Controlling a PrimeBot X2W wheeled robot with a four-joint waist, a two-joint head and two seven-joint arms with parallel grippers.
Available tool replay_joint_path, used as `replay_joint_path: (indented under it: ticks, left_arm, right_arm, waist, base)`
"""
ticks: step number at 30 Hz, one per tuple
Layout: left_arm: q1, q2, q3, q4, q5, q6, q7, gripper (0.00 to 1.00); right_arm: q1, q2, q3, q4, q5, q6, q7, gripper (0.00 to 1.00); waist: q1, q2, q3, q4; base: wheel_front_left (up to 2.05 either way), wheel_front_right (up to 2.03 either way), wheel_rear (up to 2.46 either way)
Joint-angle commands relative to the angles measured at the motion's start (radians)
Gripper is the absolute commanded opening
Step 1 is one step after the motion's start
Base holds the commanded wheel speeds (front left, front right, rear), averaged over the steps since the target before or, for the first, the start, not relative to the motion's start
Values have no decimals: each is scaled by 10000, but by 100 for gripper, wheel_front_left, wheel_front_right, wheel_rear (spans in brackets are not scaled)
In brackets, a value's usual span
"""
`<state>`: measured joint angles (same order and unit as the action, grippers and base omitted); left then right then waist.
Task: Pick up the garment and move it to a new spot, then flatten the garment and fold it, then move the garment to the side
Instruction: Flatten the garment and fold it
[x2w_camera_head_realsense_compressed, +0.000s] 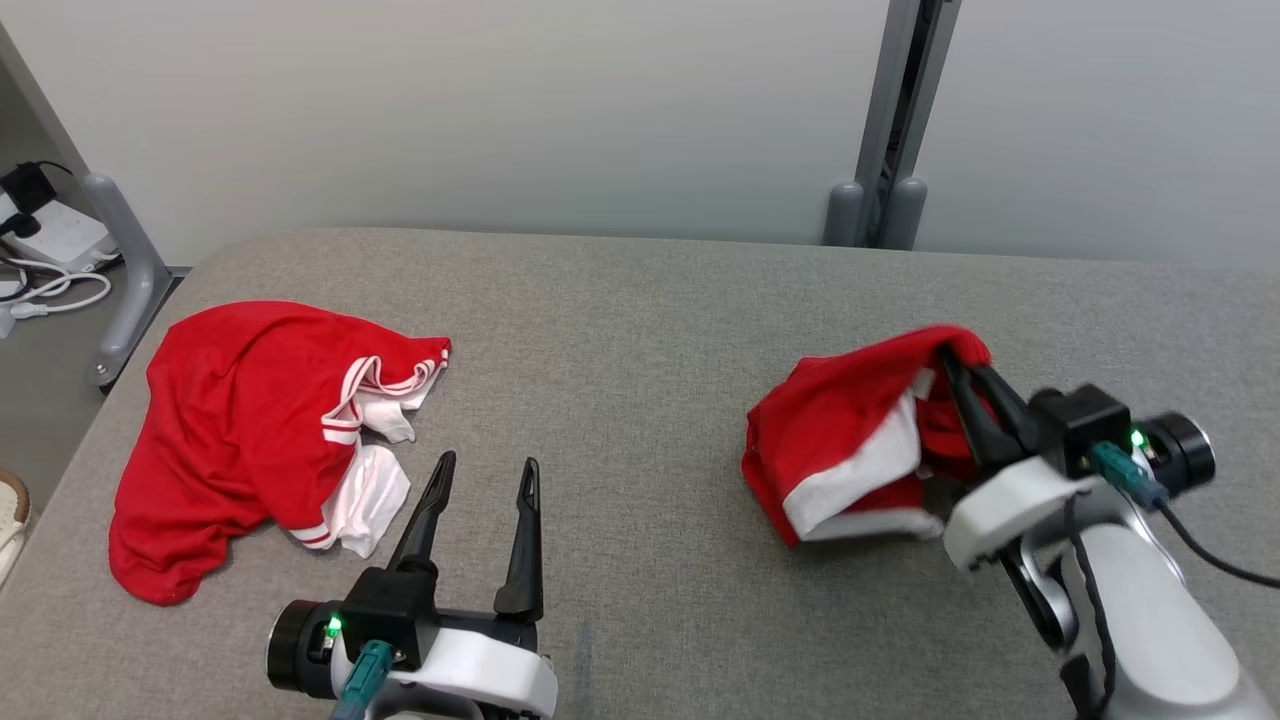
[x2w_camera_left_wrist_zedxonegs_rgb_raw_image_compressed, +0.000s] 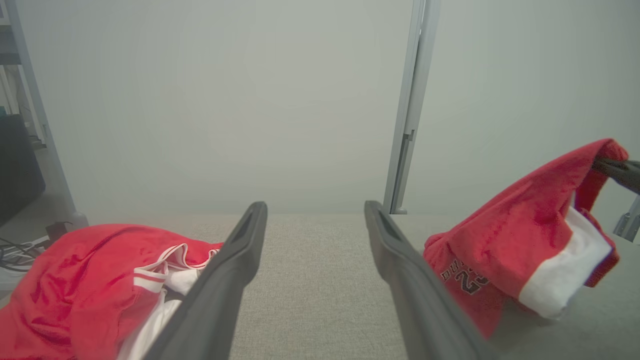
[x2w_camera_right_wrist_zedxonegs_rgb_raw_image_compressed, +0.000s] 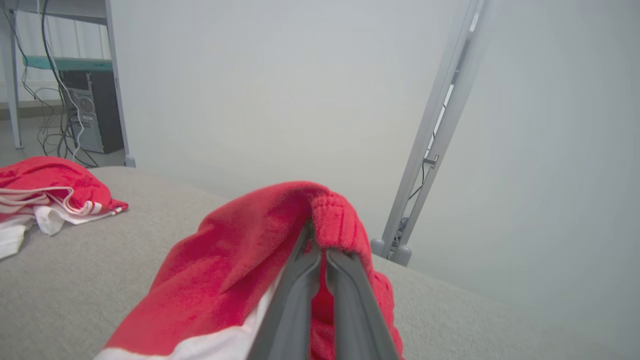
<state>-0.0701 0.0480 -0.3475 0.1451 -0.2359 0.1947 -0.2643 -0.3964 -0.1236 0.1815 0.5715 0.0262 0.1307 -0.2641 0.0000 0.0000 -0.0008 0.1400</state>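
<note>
Red garment (x2w_camera_head_realsense_compressed: 840, 420), pinched edge uppermost, trailing left

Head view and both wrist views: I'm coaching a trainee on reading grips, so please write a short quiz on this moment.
1. True or false: the right gripper is shut on the partly lifted garment.
2. The left gripper is: A) open, holding nothing; B) shut on cloth; C) holding a cable.
3. Name the two colours of the crumpled garment lying on the table to the left.
Key: 1 true; 2 A; 3 red and white.
</note>
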Motion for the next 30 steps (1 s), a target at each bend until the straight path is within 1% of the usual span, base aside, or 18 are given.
replay_joint_path:
  ticks: [1,4,7,8,9,11,13,16,18,21,23,26,27,28,29,30]
  left_arm:
    - [25,43,5,12,-33,-15,3,100]
    - [104,45,-2,6,-97,-42,3,100]
    - [154,45,68,-31,-108,-36,3,100]
    - [192,45,124,-65,-98,-32,3,100]
    - [210,45,147,-73,-92,-35,3,100]
    - [216,43,188,-94,-87,-32,3,100]
    - [228,43,214,-112,-100,-7,3,100]
    - [266,43,183,-154,-165,38,3,100]
    - [255,43,157,-165,-220,50,3,100]
    - [204,43,94,-157,-228,69,3,100]
    - [170,45,86,-151,-237,80,3,100]
    - [130,45,111,-116,-209,85,4,100]
    - [109,46,117,-104,-200,88,4,100]
    - [85,43,120,-103,-197,87,4,100]
    - [64,43,134,-101,-198,92,4,100]
    - [49,43,161,-105,-200,93,4,100]
  right_arm:
    - [-342,-36,199,-150,158,1,-10,0]
    - [-1267,25,894,-623,727,1,-10,0]
    - [-2074,-9,1289,-1356,1278,0,-11,0]
    - [-2423,-78,1263,-1998,1572,1,-10,0]
    - [-2532,-139,1137,-2304,1655,0,-8,0]
    - [-2530,-249,919,-2676,1842,1,-8,0]
    - [-2326,-494,585,-2779,1882,0,-8,0]
    - [-1683,-894,301,-2181,1918,1,-7,0]
    - [-1252,-1303,503,-1468,1778,1,-10,0]
    - [-561,-1790,1010,-36,1916,0,-10,0]
    - [-314,-2094,1547,1025,2010,0,34,0]
    - [-137,-2258,2342,2414,2288,0,431,0]
    - [-163,-2309,2624,2701,2296,0,453,23]
    - [-168,-2258,2828,2924,2511,0,442,92]
    - [-129,-2104,3063,3037,2871,0,493,100]
    - [-143,-2040,3169,3177,3355,0,682,100]
  waist:
    - [0,0,-76,11]
    - [0,0,-202,69]
    - [0,0,-277,122]
    - [0,0,-293,142]
    - [0,0,-296,142]
    - [0,0,-297,137]
    - [0,0,-286,117]
    - [0,0,-238,67]
    - [0,0,-187,-1]
    - [0,0,-130,-109]
    - [0,0,-102,-210]
    - [0,0,-82,-391]
    - [0,0,-76,-452]
    - [0,0,-76,-515]
    - [0,0,-80,-581]
    - [0,0,-84,-658]
  base:
    - [0,0,0]
    - [0,0,0]
    - [0,0,0]
    - [0,0,0]
    - [0,0,0]
    - [0,0,0]
    - [0,0,0]
    - [0,0,0]
    - [0,0,0]
    - [0,0,0]
    - [0,0,0]
    - [0,0,0]
    - [0,0,0]
    - [0,0,0]
    - [0,0,0]
    - [0,0,0]
